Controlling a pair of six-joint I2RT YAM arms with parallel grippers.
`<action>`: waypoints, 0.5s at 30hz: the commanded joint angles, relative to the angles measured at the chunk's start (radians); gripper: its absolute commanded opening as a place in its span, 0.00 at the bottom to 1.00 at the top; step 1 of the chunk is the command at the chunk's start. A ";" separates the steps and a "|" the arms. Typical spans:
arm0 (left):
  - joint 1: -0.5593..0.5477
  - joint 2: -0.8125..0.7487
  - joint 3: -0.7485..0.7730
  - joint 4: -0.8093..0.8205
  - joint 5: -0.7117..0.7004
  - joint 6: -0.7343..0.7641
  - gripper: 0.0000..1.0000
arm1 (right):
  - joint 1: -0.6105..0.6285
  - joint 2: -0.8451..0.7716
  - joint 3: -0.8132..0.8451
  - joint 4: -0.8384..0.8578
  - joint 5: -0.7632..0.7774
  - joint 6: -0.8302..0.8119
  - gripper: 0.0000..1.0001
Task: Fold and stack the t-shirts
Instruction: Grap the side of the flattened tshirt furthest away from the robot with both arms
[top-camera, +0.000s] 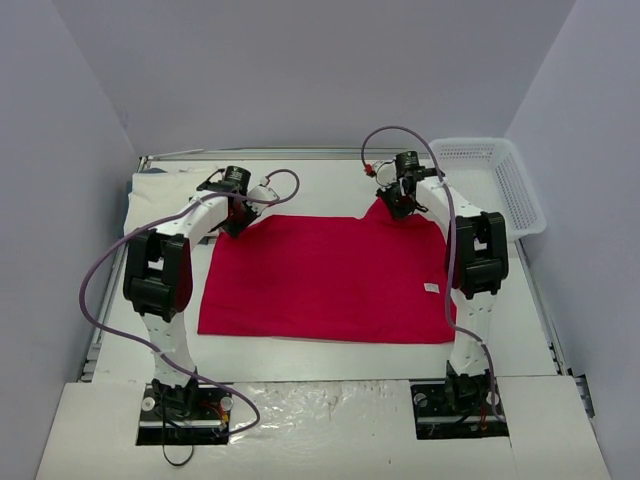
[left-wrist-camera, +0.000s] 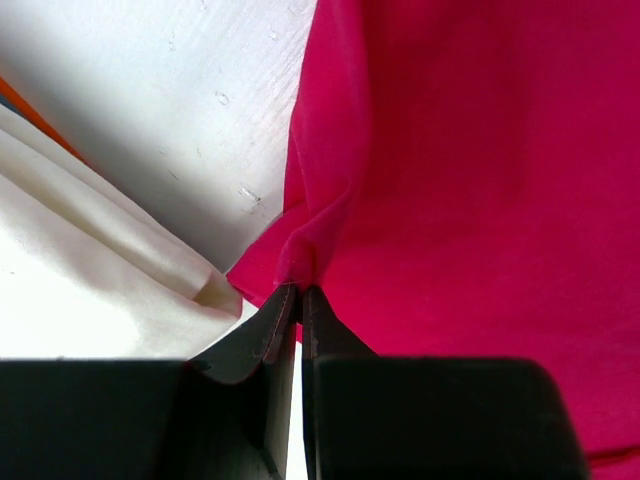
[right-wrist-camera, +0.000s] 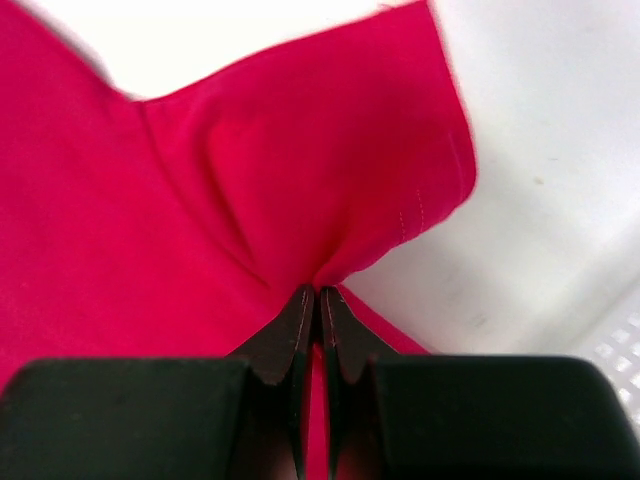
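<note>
The red t-shirt (top-camera: 320, 280) is matt, soft cloth; the cream t-shirt (left-wrist-camera: 90, 290) is smooth cloth. The table (left-wrist-camera: 190, 90) is white, scuffed, faintly glossy. The basket (top-camera: 525, 200) is white plastic mesh.

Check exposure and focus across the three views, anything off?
Top external: even light, sharp, glare on the glossy strip along the near edge. Left wrist: red t-shirt oversaturated, cream t-shirt nearly blown out. Right wrist: table washed out, the red t-shirt's far edges soft.

Robot lab cell: plain grey walls (top-camera: 300, 70) boxing white table (top-camera: 330, 358); two arms (top-camera: 158, 275) bolted at edge.
</note>
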 joint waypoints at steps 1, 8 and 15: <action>-0.008 -0.073 0.006 -0.001 -0.009 -0.012 0.02 | 0.039 -0.080 -0.060 0.001 0.003 -0.037 0.00; -0.008 -0.076 -0.007 0.008 -0.013 -0.010 0.02 | 0.126 -0.175 -0.240 0.048 0.049 -0.112 0.00; -0.010 -0.078 0.001 0.007 -0.014 -0.019 0.02 | 0.218 -0.244 -0.383 0.134 0.178 -0.128 0.00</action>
